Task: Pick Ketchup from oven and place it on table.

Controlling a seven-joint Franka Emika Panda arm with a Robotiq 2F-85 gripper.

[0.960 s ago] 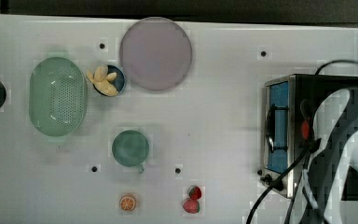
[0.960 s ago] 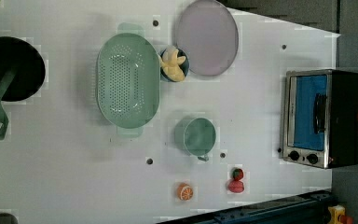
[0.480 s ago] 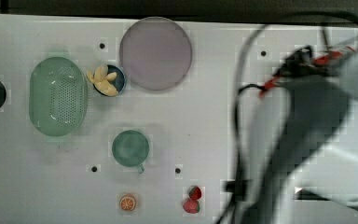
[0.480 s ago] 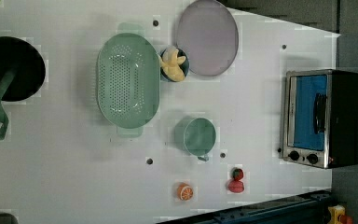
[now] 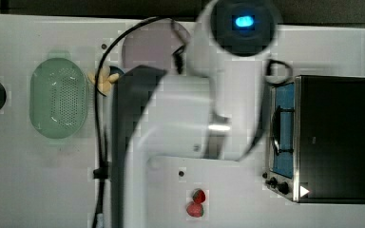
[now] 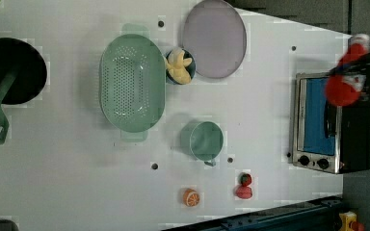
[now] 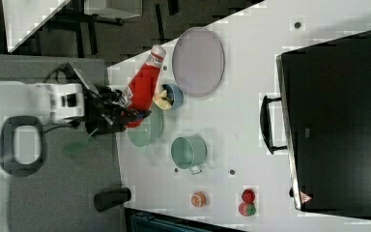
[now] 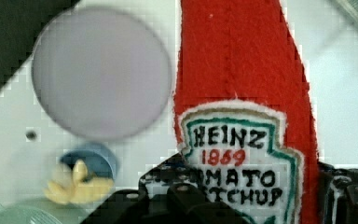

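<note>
The Ketchup, a red soft fabric squeeze bottle with a white printed label and a white cap, is off the surface and clamped in the black gripper, whose fingers press either side of the labelled lower body while the capped neck sticks out beyond them. In the left view the Ketchup hangs over the upper corner of the oven, a small boxy toaster oven with a black top, silver front frame and blue-tinted glass door. In the wrist view the round pale-purple plate and a small blue bowl of yellow banana pieces lie below and beside the bottle.

The table, a large flat white tabletop with small dark holes, has a wide bare stretch between the oven front and the teal mug, and more along the left view's lower left. A mint-green oval colander, an orange half and two red strawberries take up the middle; the oven sits close to the table's edge at the left view's right.

A second ago the top view showed the white arm at the oven's side; it now spans the table's centre, covering the mug there. In the left view only a red sliver showed at the frame's edge then, and half a second ago none; now the whole bottle hangs above the oven corner.
</note>
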